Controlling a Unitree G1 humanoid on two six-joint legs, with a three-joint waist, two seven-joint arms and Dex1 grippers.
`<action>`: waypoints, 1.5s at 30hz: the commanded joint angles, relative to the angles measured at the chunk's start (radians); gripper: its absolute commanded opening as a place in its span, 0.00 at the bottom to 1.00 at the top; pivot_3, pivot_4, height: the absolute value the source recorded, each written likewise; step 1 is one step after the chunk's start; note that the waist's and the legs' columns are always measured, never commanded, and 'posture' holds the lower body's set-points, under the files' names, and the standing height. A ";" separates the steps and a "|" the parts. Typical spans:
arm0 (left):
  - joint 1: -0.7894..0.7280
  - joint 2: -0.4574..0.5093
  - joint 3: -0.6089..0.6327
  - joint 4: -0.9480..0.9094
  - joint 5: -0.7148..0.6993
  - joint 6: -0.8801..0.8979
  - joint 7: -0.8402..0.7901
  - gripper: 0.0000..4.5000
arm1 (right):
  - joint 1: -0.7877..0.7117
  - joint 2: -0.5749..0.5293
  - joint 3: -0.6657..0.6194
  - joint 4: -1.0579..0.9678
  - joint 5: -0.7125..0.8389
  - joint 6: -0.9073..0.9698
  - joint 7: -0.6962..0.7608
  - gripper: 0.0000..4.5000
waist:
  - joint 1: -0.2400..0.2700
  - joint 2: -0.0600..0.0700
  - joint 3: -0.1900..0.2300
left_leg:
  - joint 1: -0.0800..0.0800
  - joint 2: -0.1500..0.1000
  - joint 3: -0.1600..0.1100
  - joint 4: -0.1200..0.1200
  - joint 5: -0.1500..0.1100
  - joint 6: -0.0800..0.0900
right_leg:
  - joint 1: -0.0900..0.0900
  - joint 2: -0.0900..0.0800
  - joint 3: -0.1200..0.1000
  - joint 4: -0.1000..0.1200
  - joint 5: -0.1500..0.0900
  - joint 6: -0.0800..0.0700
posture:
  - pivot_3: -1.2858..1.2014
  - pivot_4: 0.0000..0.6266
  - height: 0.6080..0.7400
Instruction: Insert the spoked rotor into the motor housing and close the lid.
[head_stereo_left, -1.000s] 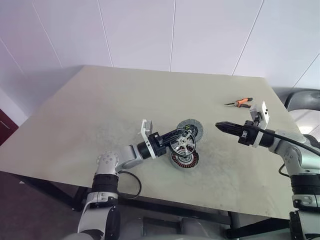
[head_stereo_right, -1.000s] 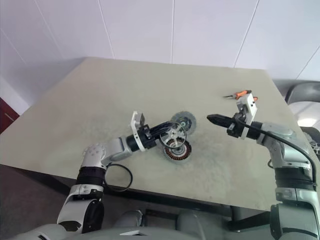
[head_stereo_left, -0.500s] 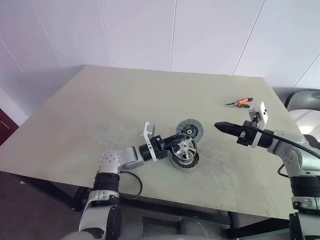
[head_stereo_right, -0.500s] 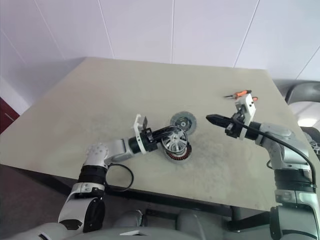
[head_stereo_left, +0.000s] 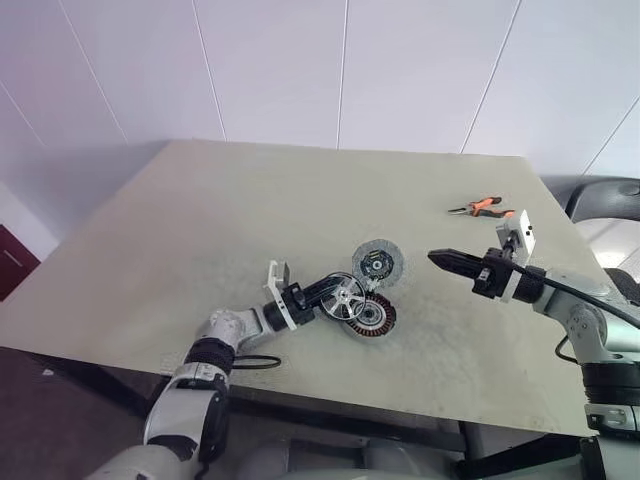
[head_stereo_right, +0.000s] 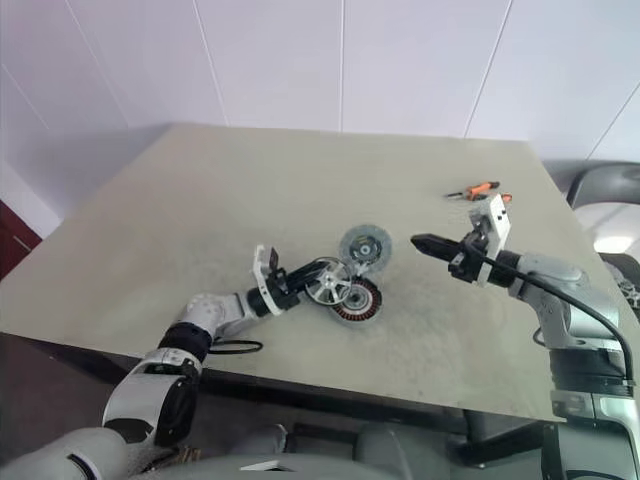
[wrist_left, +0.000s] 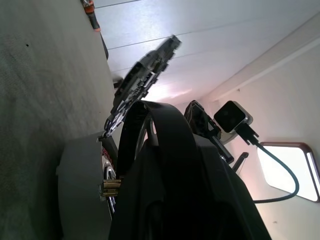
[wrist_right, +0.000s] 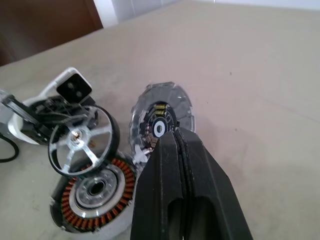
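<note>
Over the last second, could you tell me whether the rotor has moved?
Yes. The rotor, held in the left pincer, has come down and shifted left against the housing, now tilted beside its rim.

Flat beige-grey matte tabletop (head_stereo_left: 200, 230) — faint speckled scuffing toward middle. Small orange-handled pliers (head_stereo_left: 480, 207) lying flat near far right corner, well apart from centre, jaws pointing left. White panelled wall (head_stereo_left: 400, 70) behind table, thin seams running upward. Dark red-brown panel (head_stereo_left: 12, 262) at left edge, beyond table's left corner. Grey rounded chair back (head_stereo_left: 600, 195) — beyond table's right corner.
</note>
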 joint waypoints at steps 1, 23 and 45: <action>-0.004 0.016 -0.002 0.098 0.109 -0.071 -0.061 0.08 | -0.014 -0.004 -0.033 -0.036 0.020 -0.001 -0.006 0.00 | -0.015 0.004 -0.001 | 0.003 0.000 0.000 0.000 0.000 0.000 | 0.003 0.000 -0.001 -0.001 0.000 0.000 | 0.52 0.00 1.00; -0.095 -0.034 0.092 0.023 0.145 0.039 -0.236 0.08 | -0.028 0.003 -0.017 -0.006 0.010 -0.011 0.001 0.00 | 0.017 0.023 -0.004 | -0.014 0.019 -0.006 -0.002 0.000 0.007 | 0.002 -0.004 -0.045 -0.010 0.011 -0.006 | 0.52 0.00 1.00; -0.135 -0.082 0.080 0.056 0.266 0.044 -0.232 0.08 | -0.017 0.019 -0.020 0.007 0.001 -0.025 0.001 0.00 | 0.013 0.013 0.003 | -0.016 0.019 -0.004 -0.002 0.000 0.007 | 0.000 -0.005 -0.042 -0.008 0.011 -0.006 | 0.52 0.00 1.00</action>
